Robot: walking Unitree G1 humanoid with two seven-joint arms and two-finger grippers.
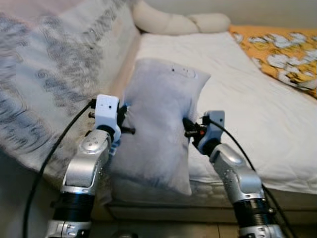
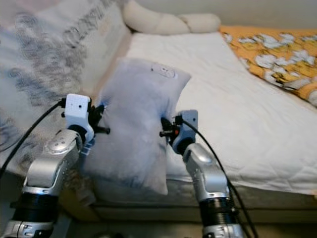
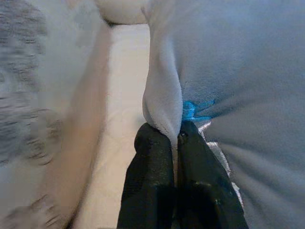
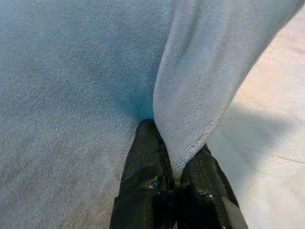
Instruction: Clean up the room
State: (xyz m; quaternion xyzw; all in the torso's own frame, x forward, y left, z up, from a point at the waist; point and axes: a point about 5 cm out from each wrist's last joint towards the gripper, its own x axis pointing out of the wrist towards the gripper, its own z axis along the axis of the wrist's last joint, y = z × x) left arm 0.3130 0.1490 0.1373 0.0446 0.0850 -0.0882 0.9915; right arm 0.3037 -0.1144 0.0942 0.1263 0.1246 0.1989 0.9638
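1. You are looking down at a pale grey pillow held between both arms at the near edge of the bed, its lower end hanging past the mattress edge and its upper end held up above the white sheet.
2. Your left gripper is on the pillow's left edge; in the left wrist view its two black fingers are pressed together with a fold of the grey fabric pinched between them, just beside a small blue mark on the cover.
3. Your right gripper is on the pillow's right edge; in the right wrist view its fingers are closed on a hanging fold of the same fabric.
4. In the head views you see both grippers at about the same height, one on each side of the pillow's middle, with the silver arms reaching up from below.
5. To your left, a grey-patterned blanket drapes down beside the pillow.
6. At the head of the bed, a long cream bolster lies across the far edge.
7. To your right, an orange patterned quilt covers the far right corner of the bed, well apart from the pillow.
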